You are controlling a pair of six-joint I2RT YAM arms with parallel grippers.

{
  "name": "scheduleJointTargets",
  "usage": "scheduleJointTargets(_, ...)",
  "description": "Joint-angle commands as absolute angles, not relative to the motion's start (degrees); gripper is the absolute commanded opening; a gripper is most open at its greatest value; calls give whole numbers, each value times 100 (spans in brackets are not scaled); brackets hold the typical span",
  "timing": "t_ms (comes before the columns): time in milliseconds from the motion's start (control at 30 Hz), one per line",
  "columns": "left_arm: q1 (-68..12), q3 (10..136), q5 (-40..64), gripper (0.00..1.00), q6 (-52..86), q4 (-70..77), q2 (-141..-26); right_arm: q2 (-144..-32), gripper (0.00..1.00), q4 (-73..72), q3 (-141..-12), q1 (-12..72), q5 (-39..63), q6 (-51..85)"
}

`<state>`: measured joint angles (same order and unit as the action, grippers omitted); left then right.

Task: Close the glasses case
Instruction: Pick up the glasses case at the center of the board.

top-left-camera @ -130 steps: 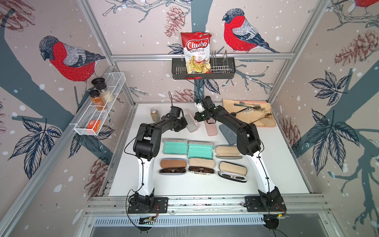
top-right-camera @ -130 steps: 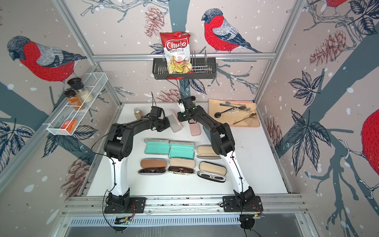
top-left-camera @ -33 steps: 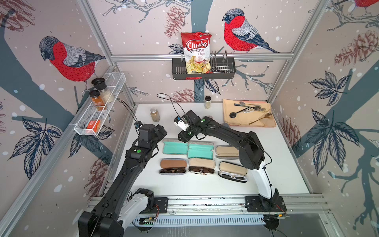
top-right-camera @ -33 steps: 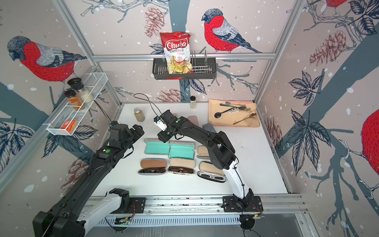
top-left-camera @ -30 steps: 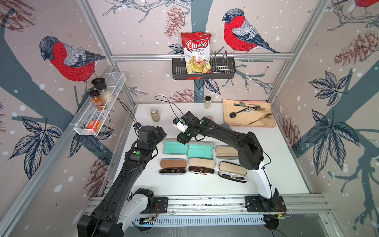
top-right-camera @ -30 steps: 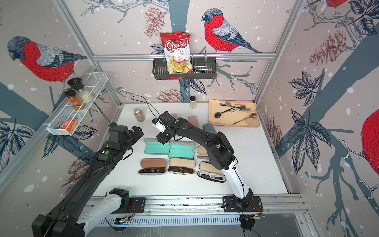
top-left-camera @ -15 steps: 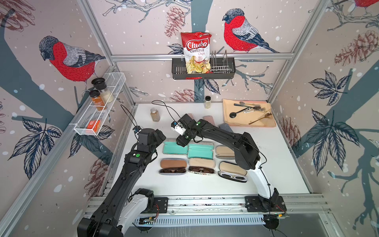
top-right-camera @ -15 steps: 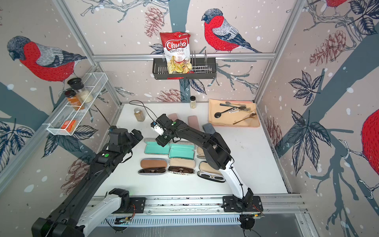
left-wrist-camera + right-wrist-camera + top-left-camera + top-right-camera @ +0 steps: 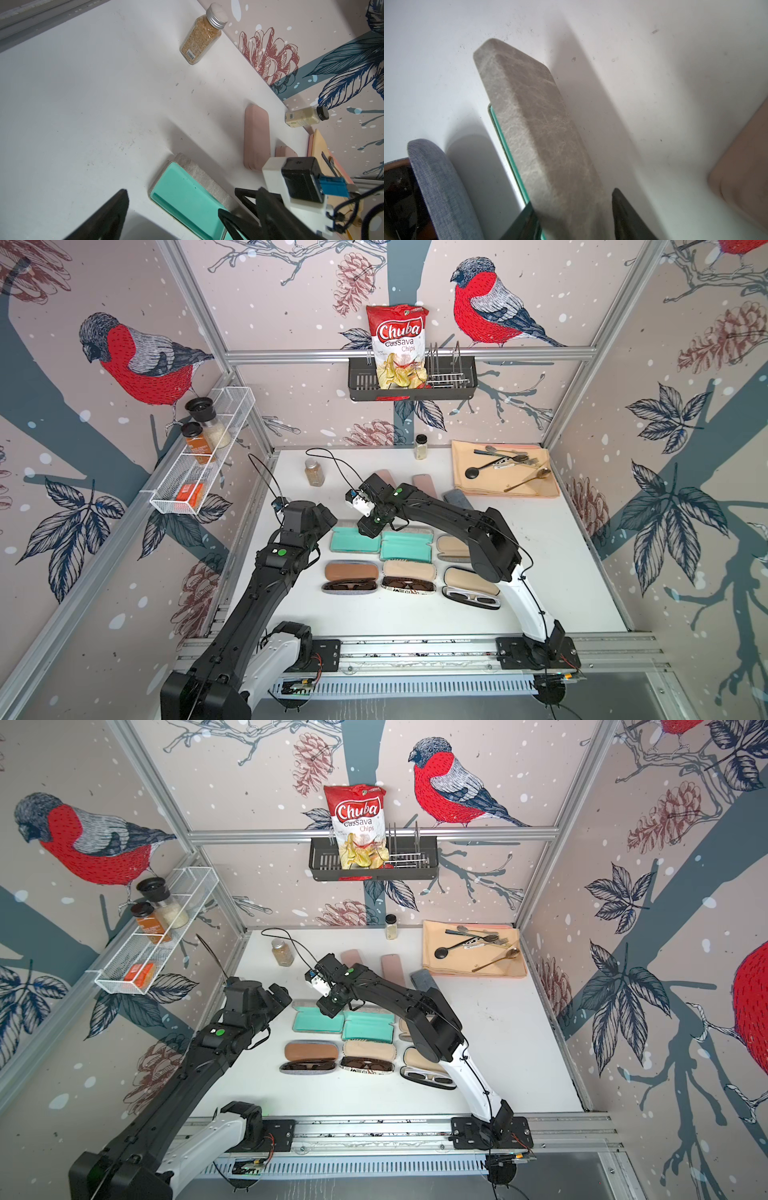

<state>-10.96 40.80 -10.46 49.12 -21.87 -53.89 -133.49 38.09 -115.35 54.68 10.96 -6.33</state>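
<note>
"Where's the case [image 9: 355, 540]?"
"Leftmost teal one. Its grey lid [image 9: 537, 128] stands between the right gripper [image 9: 573, 199] fingers, pinch unclear. Left gripper [image 9: 326, 517] gapes beside its left edge, with bare table [image 9: 83, 93] beyond."

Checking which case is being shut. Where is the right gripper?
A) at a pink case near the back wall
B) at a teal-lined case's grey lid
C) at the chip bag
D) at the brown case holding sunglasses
B: the right gripper has its fingers either side of the grey lid of a teal-lined case.

Matt, scuffed faux-leather glasses case [image 9: 542, 124]
</note>
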Motion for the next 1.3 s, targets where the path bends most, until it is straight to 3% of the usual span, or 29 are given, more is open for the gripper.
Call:
scheduleJointTargets(0,-1072,4051,-964,95,4895,-2020,-5422,-13390,47,3818,-11590,5476,1164,-712)
scheduleJointTargets(267,-1047,4052,-928,95,4887,-1963,-5487,-13447,27,3795,-11609,5476,1152,-712)
scheduleJointTargets(600,-1037,3970,-900,95,4880,-1910,-5506,-13452,15,3665,-11639,5472,944,-642)
scheduleJointTargets(1267,-1002,4008,-704,95,4818,-1709,-5835,-13467,12,3004,-11761,5208,64,-232)
